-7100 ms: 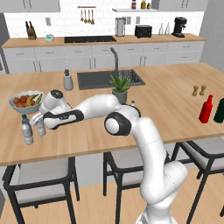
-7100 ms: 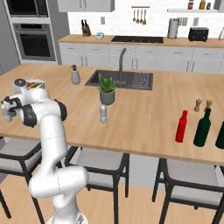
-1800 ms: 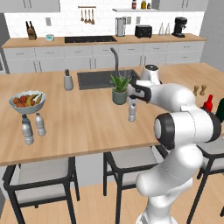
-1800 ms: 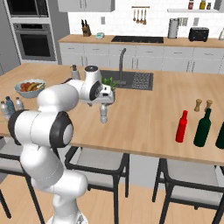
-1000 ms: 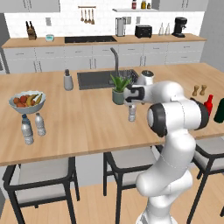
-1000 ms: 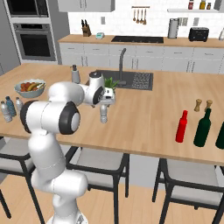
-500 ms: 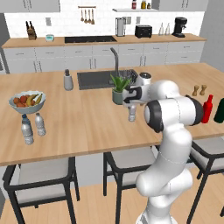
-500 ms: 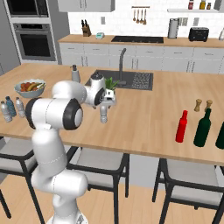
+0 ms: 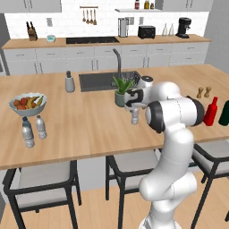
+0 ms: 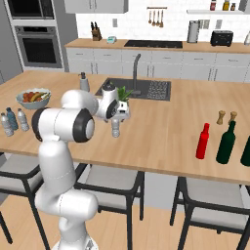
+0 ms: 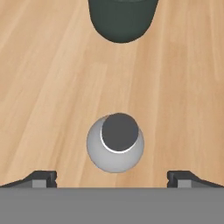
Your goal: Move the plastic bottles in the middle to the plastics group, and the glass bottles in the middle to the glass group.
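A small clear plastic bottle with a pale cap stands mid-counter in front of a potted plant. My gripper hangs open just above it, pointing down. In the hand view the bottle's cap sits between my spread fingertips, untouched. At the left end two clear bottles and a blue one stand together. At the far right the red glass bottle stands close beside a dark green bottle.
A fruit bowl sits behind the left bottles. The dark plant pot is close behind the middle bottle. Two brown shakers stand behind the red bottle. The sink and a grey dispenser are further back.
My hand has come in from the left and settled lower, right over the middle bottle. Its jaws stayed wide. The bottles have not moved.
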